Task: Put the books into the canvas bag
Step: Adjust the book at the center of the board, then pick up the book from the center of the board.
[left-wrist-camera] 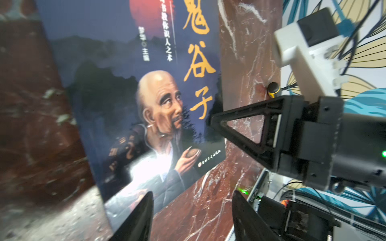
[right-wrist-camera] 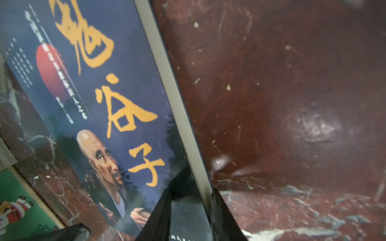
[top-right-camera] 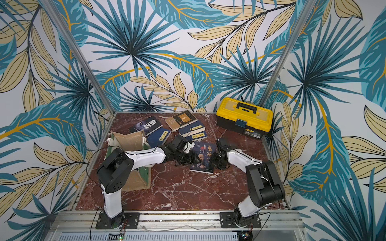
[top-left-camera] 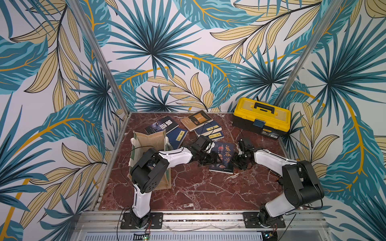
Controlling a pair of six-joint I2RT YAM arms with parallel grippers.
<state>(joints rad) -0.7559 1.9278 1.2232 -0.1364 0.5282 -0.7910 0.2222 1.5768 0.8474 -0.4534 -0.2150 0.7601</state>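
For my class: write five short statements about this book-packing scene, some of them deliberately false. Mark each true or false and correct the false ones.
1. The yellow toolbox has its lid closed. True.
2. The portrait book is inside the canvas bag. False: it lies on the marble table, between the left end effector and the right end effector.
3. The canvas bag stands open-topped on the left arm's side. True.
4. The tan-brown book sits on top of the toolbox. False: it lies among the other books at the back of the table.
5. The left end effector's jaws are open. True.
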